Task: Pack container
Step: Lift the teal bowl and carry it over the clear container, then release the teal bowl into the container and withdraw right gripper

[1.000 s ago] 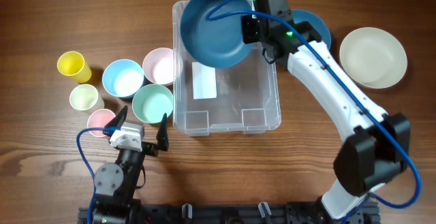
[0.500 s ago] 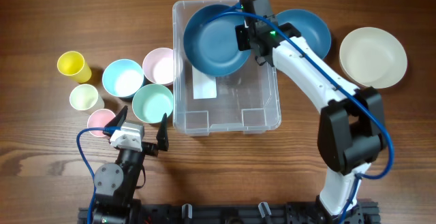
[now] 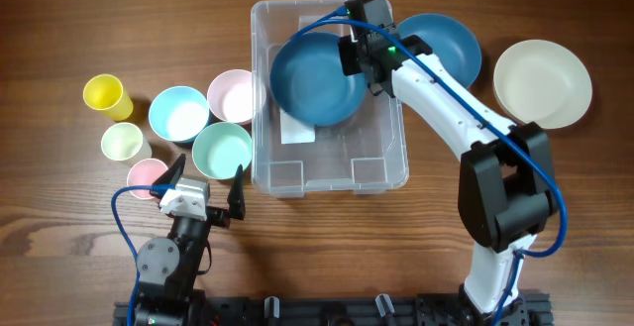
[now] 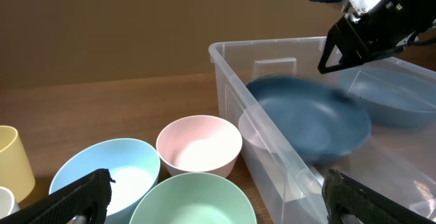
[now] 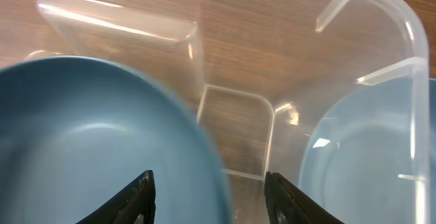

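I am holding my right gripper (image 5: pixel 208 178) apart astride the blue bowl (image 3: pixel 315 80) rim inside the container (image 3: pixel 257 118); left gripper (image 4: pixel 214 181) gaping too

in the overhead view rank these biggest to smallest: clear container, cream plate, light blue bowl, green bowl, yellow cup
1. clear container
2. cream plate
3. light blue bowl and green bowl: they look alike, so no ranking between them
4. yellow cup

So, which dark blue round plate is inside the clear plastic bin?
The left dark blue plate, within the clear bin's walls; the other plate rests outside, right of it.
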Available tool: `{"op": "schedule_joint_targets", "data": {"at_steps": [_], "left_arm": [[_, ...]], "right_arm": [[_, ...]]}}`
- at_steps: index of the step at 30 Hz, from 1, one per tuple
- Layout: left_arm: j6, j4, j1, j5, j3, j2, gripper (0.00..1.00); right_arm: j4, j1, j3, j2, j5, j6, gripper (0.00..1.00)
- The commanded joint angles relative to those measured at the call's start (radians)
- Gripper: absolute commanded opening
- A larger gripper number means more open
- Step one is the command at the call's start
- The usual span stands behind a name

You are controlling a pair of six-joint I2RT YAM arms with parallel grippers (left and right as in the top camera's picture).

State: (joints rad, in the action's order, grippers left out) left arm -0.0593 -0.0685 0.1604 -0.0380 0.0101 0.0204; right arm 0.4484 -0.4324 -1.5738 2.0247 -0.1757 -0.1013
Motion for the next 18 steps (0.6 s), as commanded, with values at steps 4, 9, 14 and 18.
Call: {"op": "schedule_joint_targets", "data": {"at_steps": [4,9,14,18], "left_arm": [[-0.008,-0.006,-0.007,0.003,-0.005,0.000,1.00],[-0.008,-0.006,-0.007,0.003,-0.005,0.000,1.00],[-0.008,-0.006,-0.007,0.003,-0.004,0.000,1.00],[-0.008,-0.006,-0.007,0.003,-0.004,0.000,1.00]], "right_arm": [[0.010,-0.024,-0.031,-0.181,0.014,0.011,0.52],[0.084,-0.002,-0.031,-0.330,-0.082,-0.033,0.54],[0.173,0.108,-0.031,-0.458,-0.109,-0.046,0.56],[0.274,0.269,-0.031,-0.529,-0.108,-0.086,0.57]]}}
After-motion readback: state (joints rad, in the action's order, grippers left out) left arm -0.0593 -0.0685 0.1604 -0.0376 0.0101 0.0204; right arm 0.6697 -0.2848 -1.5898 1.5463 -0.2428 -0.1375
